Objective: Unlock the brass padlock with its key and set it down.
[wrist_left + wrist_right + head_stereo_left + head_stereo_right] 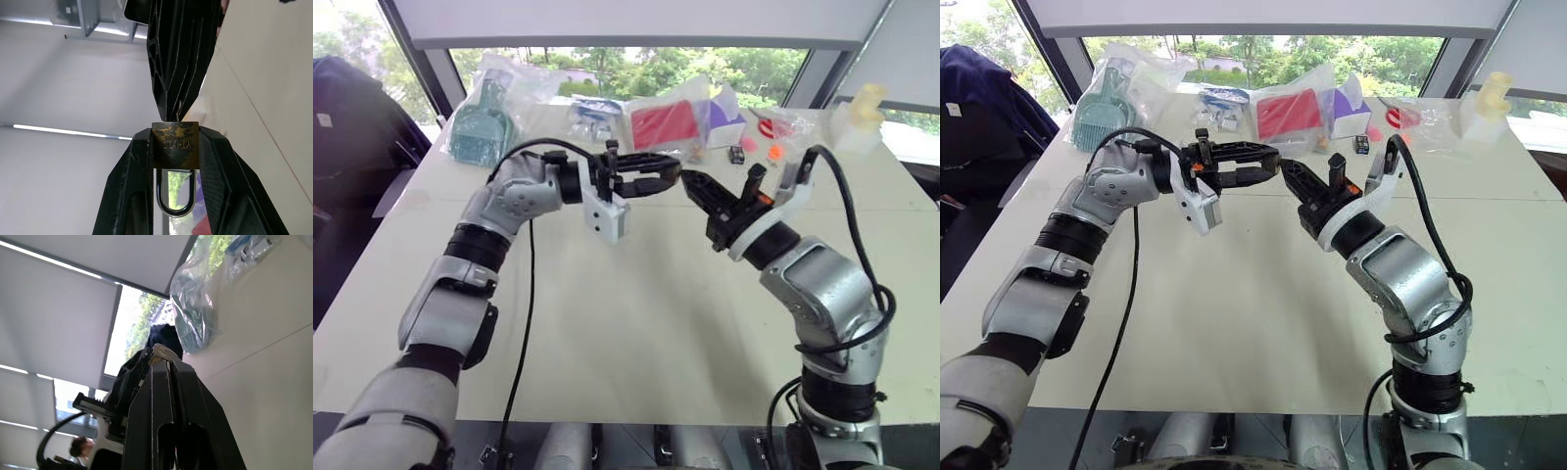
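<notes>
Left end effector (173, 147) clamped on brass padlock (174, 145); right end effector (688, 182) shut, presumably pinching the unseen key. Best turned gently, tips aligned, above bench (636, 323).

Silver arms, black ribbed fingers (178, 73), black cables

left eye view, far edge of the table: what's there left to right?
Teal scoop in a bag → blue item in a bag → red item in a bag → small black-and-red item → pale yellow bottle.
</notes>
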Controlling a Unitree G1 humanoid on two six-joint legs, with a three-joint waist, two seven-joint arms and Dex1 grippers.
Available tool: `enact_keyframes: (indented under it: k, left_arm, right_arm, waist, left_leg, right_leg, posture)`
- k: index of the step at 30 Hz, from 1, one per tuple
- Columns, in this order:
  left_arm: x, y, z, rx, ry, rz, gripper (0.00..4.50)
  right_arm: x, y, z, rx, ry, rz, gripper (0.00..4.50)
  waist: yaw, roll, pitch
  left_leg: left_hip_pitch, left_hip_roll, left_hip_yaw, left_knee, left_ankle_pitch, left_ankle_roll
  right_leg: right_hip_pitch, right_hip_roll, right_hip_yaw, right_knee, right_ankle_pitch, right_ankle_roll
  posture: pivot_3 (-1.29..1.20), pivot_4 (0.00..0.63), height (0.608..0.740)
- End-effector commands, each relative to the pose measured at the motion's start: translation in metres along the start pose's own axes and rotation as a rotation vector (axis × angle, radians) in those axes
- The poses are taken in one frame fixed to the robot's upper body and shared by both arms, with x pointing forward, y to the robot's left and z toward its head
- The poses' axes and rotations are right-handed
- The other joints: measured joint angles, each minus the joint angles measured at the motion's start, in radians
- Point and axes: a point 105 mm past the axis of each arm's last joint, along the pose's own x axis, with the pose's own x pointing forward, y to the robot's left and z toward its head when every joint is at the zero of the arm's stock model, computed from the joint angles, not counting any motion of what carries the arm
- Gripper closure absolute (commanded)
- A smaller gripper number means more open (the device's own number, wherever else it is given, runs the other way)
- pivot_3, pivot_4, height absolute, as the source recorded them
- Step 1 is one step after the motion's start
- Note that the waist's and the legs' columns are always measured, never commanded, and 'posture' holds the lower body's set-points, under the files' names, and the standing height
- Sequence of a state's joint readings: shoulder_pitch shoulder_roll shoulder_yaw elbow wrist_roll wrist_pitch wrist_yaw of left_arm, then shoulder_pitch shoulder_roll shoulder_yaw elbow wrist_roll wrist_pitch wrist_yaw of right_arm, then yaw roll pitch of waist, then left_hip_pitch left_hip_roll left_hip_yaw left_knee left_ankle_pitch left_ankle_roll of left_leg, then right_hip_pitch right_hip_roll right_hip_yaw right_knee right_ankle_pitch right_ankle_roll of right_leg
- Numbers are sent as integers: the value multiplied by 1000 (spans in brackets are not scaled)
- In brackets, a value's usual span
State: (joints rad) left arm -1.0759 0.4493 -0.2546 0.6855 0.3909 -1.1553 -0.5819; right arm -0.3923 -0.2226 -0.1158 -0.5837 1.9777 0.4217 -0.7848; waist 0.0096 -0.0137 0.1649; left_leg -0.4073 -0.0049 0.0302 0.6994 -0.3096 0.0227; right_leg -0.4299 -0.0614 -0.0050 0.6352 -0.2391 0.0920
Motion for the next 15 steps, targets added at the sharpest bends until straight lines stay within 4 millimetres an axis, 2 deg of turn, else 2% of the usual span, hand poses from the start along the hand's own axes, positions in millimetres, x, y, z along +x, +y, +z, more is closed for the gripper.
enact_keyframes:
  k: [1, 9, 11, 13, 15]
  left_arm:
    - [7, 34, 22, 160, -120, 114, 3817]
    - [8, 33, 19, 193, -101, 122, 3817]
    - [9, 25, 16, 153, -99, 81, 3817]
    - [8, 16, 5, 51, -48, 44, 3817]
    - [5, 13, 1, 29, -34, 13, 3817]
  right_arm:
    - [0, -11, 16, 118, -90, -71, 4469]
    - [0, -22, 18, 206, -114, -149, 4469]
    - [-1, -12, 19, 78, -87, -105, 4469]
    - [-6, -7, 27, -172, -81, -93, 4469]
    - [-10, -9, 33, -290, -75, -102, 3911]
  waist:
    - [0, 0, 0]
    - [-1, 0, 0]
    - [-2, 0, 0]
    - [2, 0, 0]
    - [2, 0, 0]
  left_leg:
    - [0, 0, 0, 0, 0, 0]
    - [0, 0, 0, 0, 0, 0]
    - [0, 0, 0, 0, 0, 0]
    - [0, 0, 1, 0, 0, 0]
    - [0, -2, 1, 0, 1, 1]
  right_leg:
    - [0, 0, 0, 0, 0, 0]
    - [0, 0, 0, 0, 0, 1]
    - [0, 0, 0, 0, 0, 1]
    - [0, -1, 0, 0, 1, 1]
    - [1, -2, 0, -1, 1, 1]
  posture:
    - [0, 150, 740]
    - [0, 150, 740]
    - [0, 150, 740]
    - [0, 150, 740]
    - [0, 150, 740]
